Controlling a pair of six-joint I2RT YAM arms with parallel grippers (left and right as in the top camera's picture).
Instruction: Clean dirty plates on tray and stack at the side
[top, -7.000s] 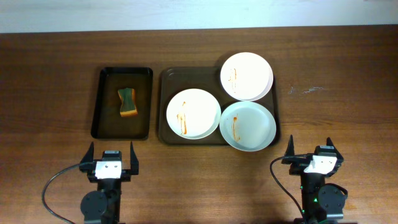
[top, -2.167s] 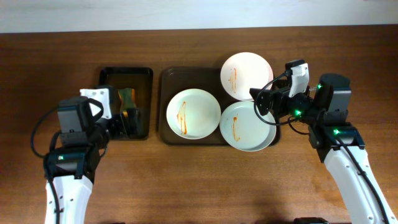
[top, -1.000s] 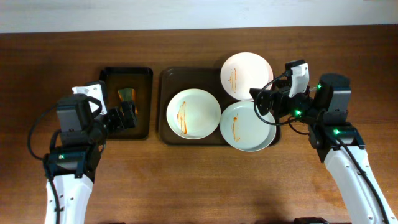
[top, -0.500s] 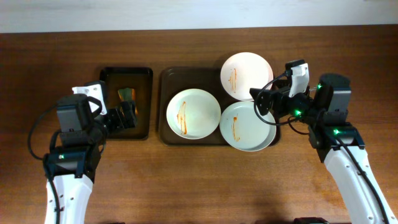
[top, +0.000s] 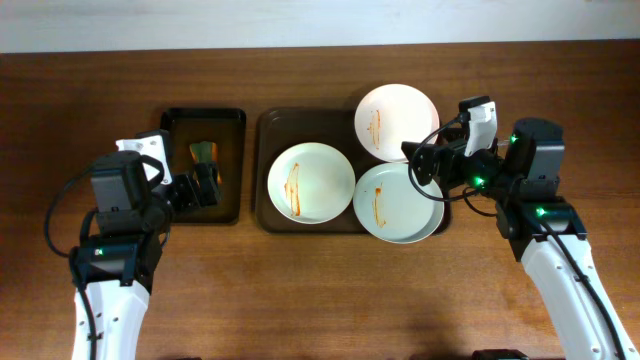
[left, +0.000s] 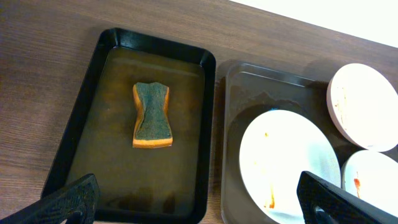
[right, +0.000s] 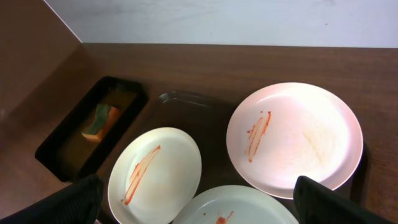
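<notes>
Three plates with red-orange sauce streaks lie on the dark brown tray (top: 270, 125): a white one (top: 311, 182) at the left, a faintly pink one (top: 397, 121) at the back right, a faintly blue one (top: 399, 203) at the front right. My left gripper (top: 203, 186) is open and empty above the black tray (top: 165, 160), near the sponge (top: 203, 151). My right gripper (top: 424, 163) is open and empty, hovering between the pink and blue plates. In the right wrist view the white plate (right: 155, 175), pink plate (right: 295, 138) and blue plate (right: 239, 208) show below the open fingers.
A smaller black tray (left: 149, 124) left of the brown tray (left: 233, 93) holds a green and orange sponge (left: 152, 115). Bare wooden table lies in front of and to the right of the trays (top: 330, 290).
Both arms came up from their rest at the front edge to the trays. In the last second the left gripper shifted slightly; the right arm has held still.
</notes>
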